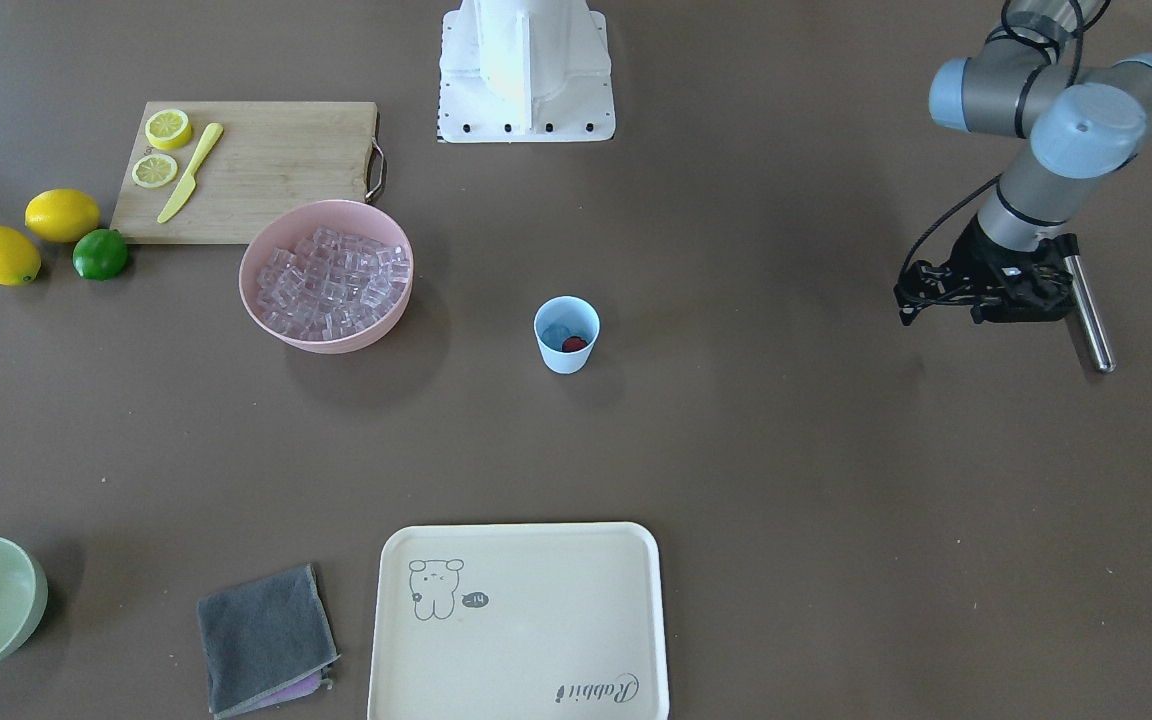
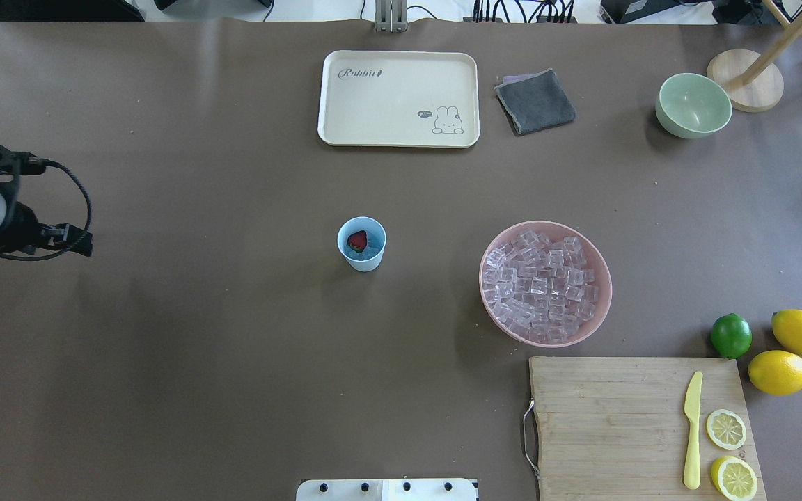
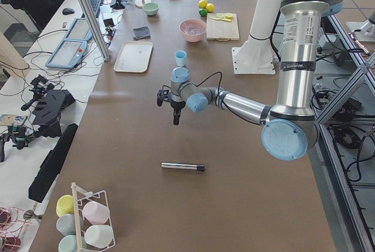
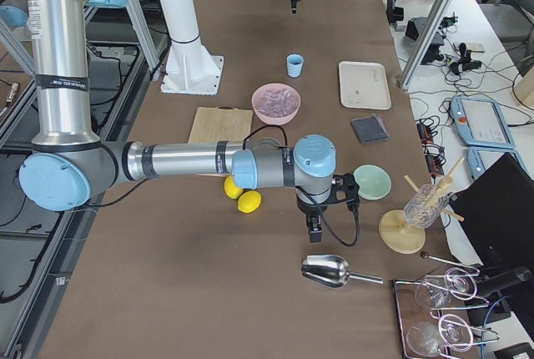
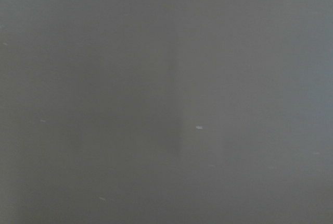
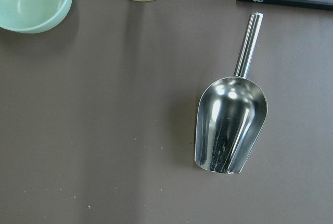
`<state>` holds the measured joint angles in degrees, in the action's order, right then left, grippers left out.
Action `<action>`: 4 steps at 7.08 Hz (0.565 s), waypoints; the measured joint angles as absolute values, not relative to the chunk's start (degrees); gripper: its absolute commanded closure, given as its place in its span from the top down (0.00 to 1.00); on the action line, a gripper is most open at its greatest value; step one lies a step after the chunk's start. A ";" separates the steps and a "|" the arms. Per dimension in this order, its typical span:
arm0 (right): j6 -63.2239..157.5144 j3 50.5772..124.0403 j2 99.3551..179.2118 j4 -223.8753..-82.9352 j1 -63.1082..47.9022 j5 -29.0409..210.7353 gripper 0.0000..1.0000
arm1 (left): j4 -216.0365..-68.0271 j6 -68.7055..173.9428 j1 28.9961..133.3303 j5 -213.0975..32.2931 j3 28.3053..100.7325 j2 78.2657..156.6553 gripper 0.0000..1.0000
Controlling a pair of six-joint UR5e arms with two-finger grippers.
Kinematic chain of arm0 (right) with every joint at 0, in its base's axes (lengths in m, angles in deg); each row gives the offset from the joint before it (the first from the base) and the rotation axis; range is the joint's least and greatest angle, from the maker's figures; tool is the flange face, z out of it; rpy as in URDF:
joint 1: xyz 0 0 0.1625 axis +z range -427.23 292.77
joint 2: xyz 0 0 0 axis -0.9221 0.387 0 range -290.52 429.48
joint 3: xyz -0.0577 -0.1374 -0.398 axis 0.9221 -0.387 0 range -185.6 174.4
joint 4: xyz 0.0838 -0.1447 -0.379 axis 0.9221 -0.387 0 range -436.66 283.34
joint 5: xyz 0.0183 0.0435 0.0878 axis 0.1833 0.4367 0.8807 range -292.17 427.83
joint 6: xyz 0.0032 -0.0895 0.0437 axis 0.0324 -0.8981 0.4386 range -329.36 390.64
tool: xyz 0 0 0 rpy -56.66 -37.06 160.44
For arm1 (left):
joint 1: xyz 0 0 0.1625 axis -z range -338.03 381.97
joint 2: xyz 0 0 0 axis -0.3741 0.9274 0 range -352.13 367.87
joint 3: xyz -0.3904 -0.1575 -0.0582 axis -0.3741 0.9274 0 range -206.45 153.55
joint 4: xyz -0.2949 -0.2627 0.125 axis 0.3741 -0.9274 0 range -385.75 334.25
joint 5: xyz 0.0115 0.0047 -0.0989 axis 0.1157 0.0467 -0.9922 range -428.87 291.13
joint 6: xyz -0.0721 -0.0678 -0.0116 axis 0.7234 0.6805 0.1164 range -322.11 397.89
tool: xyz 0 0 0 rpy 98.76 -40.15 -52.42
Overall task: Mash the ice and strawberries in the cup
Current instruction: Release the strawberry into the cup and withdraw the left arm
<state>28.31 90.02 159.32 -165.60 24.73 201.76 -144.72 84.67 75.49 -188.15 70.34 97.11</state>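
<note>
The light blue cup (image 1: 566, 352) (image 2: 361, 259) stands upright mid-table. Inside it lies one red strawberry (image 1: 574, 344) (image 2: 357, 241) on pale, glassy ice. More ice (image 1: 331, 280) (image 2: 540, 282) fills the pink bowl (image 1: 266, 325). My left gripper (image 1: 1011, 295) (image 3: 176, 120) hovers over bare table far from the cup. A steel rod (image 1: 1088, 310) (image 3: 183, 167) lies flat on the table beside it. Its fingers are hidden from above, so I cannot tell their state. My right gripper (image 4: 315, 227) hangs high above a steel scoop (image 6: 231, 130) (image 4: 334, 271) lying on the table. Whether it is open or shut I cannot tell.
A wooden cutting board (image 2: 617, 417) carries lemon slices and a yellow knife (image 2: 692, 431). Two lemons (image 2: 791, 351) and a lime (image 2: 731, 335) sit beside it. At the far edge are a cream tray (image 2: 398, 69), a grey cloth (image 2: 535, 101), a green bowl (image 2: 693, 106) and a wooden stand (image 2: 745, 89).
</note>
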 measured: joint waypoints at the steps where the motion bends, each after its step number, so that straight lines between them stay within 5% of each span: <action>1: 28.12 90.36 159.40 -165.50 24.63 201.75 1.00 | -147.18 75.70 82.12 -191.94 65.17 95.26 0.97; 4: 28.01 90.93 159.74 -165.43 24.53 201.89 1.00 | -148.15 63.93 91.03 -195.50 58.30 94.01 0.97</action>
